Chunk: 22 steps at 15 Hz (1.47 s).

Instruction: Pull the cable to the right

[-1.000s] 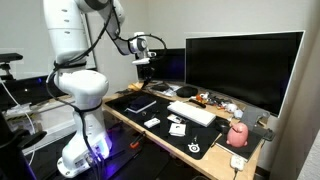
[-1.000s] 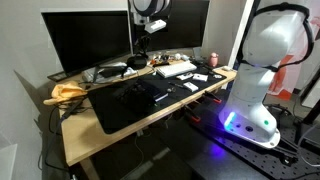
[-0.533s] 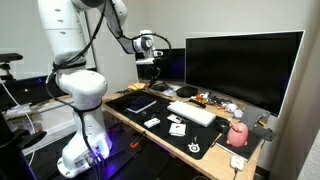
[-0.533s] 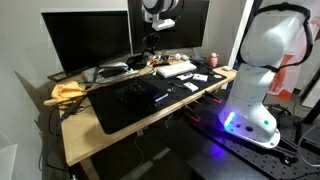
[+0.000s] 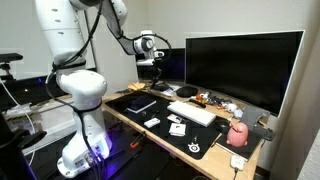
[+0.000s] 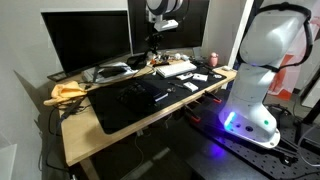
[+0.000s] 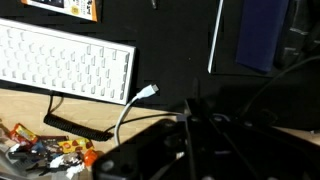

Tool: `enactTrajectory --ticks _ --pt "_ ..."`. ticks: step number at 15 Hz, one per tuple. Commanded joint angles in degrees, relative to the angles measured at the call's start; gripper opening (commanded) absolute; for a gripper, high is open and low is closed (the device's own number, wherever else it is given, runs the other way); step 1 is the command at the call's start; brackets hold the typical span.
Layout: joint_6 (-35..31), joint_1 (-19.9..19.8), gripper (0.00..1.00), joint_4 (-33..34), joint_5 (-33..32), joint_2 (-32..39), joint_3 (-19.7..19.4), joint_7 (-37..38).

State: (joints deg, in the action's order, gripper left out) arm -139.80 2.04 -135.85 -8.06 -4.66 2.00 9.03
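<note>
Wrist view: I'm over the white cable.

The white cable [image 7: 128,112] lies on the desk [image 7: 30,110] just beside the keyboard [image 7: 65,65], its plug end at the edge of the black mat [image 7: 180,50] and a coiled cord [image 7: 75,128] close to its left. In an exterior view my claw [image 5: 150,68] hangs above the far side of the desk, near the monitor [image 5: 243,65]. Its fingers are a dark blur, but they stand nearly shut; I cannot tell whether they hold anything, so this could be the approach or the pull. Either way I need the cable pinched near its plug and drawn right without snagging that cord.
</note>
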Motion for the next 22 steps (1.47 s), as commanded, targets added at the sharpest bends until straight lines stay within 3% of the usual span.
enactTrajectory --ticks 1,5,9,15,22 --pt "-4.1 1.1 0.01 -0.4 -2.0 2.9 2.6 6.7" --pt "-7.1 3.7 0.01 1.5 -6.5 8.9 4.7 16.5" --pt "-10.1 7.0 0.01 2.5 -11.4 12.1 3.3 26.3" --pt "-16.4 9.7 0.01 0.5 -16.1 8.8 1.4 39.6" --pt "-17.2 9.4 0.01 3.3 -29.5 8.9 0.2 57.0"
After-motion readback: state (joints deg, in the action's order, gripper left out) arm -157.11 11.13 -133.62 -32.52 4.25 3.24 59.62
